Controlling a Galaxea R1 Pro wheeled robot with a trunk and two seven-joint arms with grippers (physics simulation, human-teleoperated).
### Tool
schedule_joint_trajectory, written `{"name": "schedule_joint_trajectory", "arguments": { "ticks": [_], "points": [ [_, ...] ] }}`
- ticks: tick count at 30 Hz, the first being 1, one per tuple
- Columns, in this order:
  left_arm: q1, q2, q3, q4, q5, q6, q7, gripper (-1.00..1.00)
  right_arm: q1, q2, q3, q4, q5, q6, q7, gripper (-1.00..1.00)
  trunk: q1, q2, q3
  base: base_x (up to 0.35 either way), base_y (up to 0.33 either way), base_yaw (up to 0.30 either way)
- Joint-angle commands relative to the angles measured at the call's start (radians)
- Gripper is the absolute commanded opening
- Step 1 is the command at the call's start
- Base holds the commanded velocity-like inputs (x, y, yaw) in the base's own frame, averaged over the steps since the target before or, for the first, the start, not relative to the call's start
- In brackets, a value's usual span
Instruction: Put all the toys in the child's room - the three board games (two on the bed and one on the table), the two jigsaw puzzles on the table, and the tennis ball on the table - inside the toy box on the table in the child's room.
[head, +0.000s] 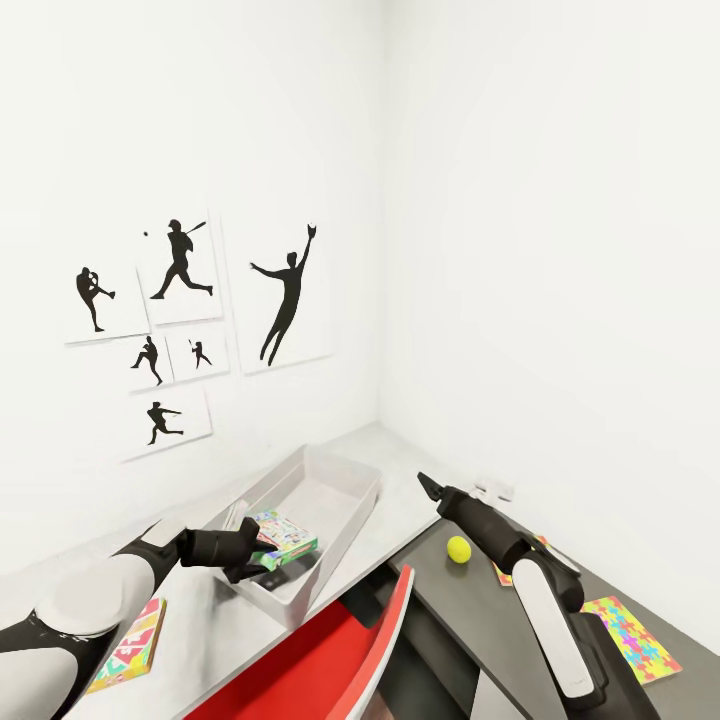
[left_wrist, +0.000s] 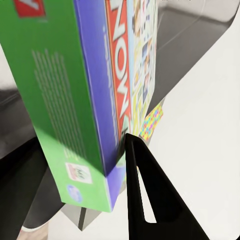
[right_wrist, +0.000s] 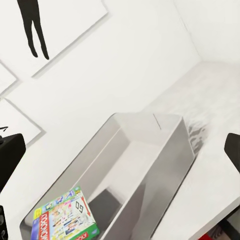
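Board game (head: 284, 540) over toy box (head: 345, 500), tennis ball (head: 458, 548) rightward.

Head view looks down; all 3 views share the board game (head: 283, 538).

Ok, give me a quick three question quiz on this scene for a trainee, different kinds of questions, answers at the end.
1. True or false: the left gripper holds a board game over the toy box.
2. Multiple choice: where does the tennis ball lie? A) in the toy box B) on the dark lower part of the table C) on the red chair
3. Fill in: a jigsaw puzzle lies on the table at the robot's ____ side.

Key: 1 true; 2 B; 3 right.
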Motion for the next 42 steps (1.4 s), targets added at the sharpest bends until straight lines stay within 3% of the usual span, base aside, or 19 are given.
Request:
{"name": "schedule_joint_trajectory", "arguments": {
  "ticks": [1,8,42],
  "points": [
    [0.000,0.000,-0.003,-0.001,0.004,0.003,-0.002,-1.00,0.000,-0.001,0.000,-0.001,-0.003,0.004,0.001,1.00,0.000,-0.001,0.000,0.000,0.000,0.000],
    [0.000,0.000,-0.003,-0.001,0.004,0.002,-0.003,-1.00,0.001,-0.001,0.000,-0.001,-0.003,0.002,0.028,1.00,0.000,-0.001,0.000,0.000,0.000,0.000],
    [0.000,-0.002,-0.005,-0.004,0.003,-0.005,-0.019,-1.00,0.001,0.000,0.000,0.000,-0.003,0.001,0.030,1.00,0.000,-0.001,0.000,0.000,0.000,0.000]
  ]
}}
